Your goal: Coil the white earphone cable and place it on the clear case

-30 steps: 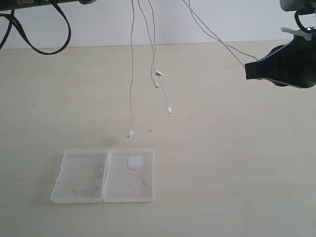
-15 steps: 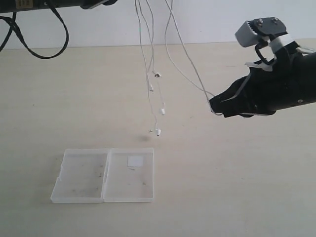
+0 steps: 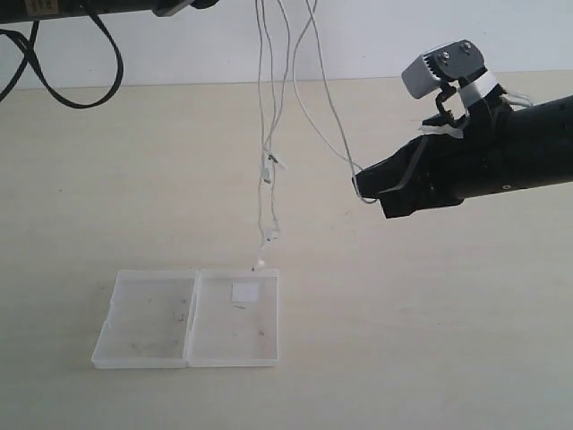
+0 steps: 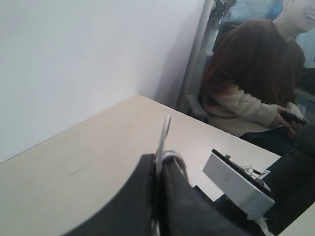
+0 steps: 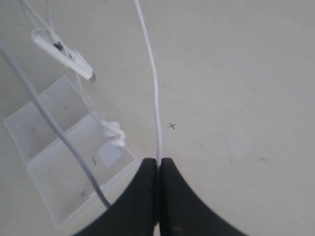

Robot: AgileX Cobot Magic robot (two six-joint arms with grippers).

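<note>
The white earphone cable (image 3: 288,107) hangs in several strands from above the table. Its earbuds (image 3: 267,235) dangle just over the far edge of the clear case (image 3: 103,336), which lies open and flat at the front left. My right gripper (image 3: 363,186) is shut on one strand in mid-air, to the right of the case; the wrist view shows the strand (image 5: 155,98) pinched at the tips (image 5: 159,161), with the earbuds (image 5: 114,132) over the case (image 5: 44,172). My left gripper (image 4: 160,158) is shut on the cable high up, above the exterior view's top edge.
A black loop of arm wiring (image 3: 67,85) hangs at the back left, under the left arm (image 3: 89,7). A white wall (image 3: 376,36) borders the table's far edge. A seated person (image 4: 256,73) is beyond the table in the left wrist view.
My right gripper has moved left and lower toward the middle, holding its strand. The hanging ends have swung left and dropped, so the earbuds now reach the case's far edge.
</note>
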